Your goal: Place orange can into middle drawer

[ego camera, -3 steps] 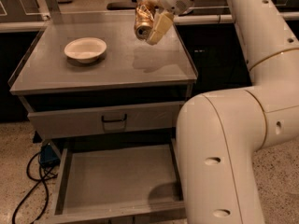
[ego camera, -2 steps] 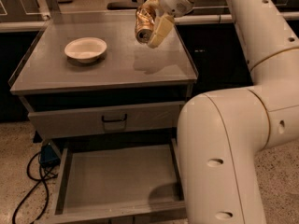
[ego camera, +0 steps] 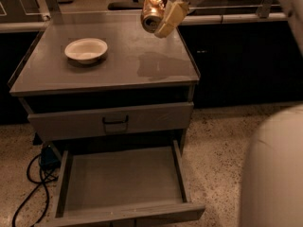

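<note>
My gripper (ego camera: 157, 14) is up over the back right of the cabinet top (ego camera: 123, 60). It is shut on the orange can (ego camera: 152, 4), which hangs tilted in the air with its silver rim pointing down at me. One pale finger (ego camera: 171, 16) shows on the can's right side. The middle drawer (ego camera: 124, 179) is pulled open low down in front of the cabinet, and its grey tray is empty. The can is well above and behind the drawer.
A white bowl (ego camera: 86, 49) sits on the left of the cabinet top. A shut drawer front with a black handle (ego camera: 116, 122) lies above the open drawer. My arm's bulky white link (ego camera: 274, 174) fills the lower right. Black cables (ego camera: 33, 183) lie on the floor at left.
The gripper has lifted the can higher and slightly right. The big arm link has swung to the right, uncovering the drawer's right side.
</note>
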Available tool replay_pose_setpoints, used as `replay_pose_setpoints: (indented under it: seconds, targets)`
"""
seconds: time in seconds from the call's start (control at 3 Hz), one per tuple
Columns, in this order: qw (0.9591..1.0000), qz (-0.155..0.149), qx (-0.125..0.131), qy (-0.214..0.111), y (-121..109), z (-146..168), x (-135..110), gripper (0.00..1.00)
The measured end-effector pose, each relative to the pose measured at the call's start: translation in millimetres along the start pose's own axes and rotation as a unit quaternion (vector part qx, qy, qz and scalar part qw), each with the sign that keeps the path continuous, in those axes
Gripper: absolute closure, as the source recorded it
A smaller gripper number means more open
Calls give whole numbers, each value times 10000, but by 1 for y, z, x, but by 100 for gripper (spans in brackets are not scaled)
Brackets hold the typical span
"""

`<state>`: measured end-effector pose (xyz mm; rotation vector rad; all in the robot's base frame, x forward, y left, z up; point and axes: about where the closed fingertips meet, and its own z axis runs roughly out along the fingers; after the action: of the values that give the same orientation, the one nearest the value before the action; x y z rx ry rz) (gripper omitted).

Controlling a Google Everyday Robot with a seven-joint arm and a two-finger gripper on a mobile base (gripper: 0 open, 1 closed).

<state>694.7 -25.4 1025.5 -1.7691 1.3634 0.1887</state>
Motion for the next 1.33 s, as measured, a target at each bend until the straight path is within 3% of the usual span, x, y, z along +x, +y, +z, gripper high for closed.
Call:
replay_pose_setpoints:
  seconds: [0.33, 0.67, 1.0, 1.33]
  targets:
    - [9957, -16, 918, -134, 12, -80, -42, 100]
    - [9927, -91, 1199, -89, 29, -110, -65, 100]
    - [9927, -91, 1198, -89, 29, -110, -65, 100]
    - [9938, -67, 1107, -39, 43, -100, -57, 100]
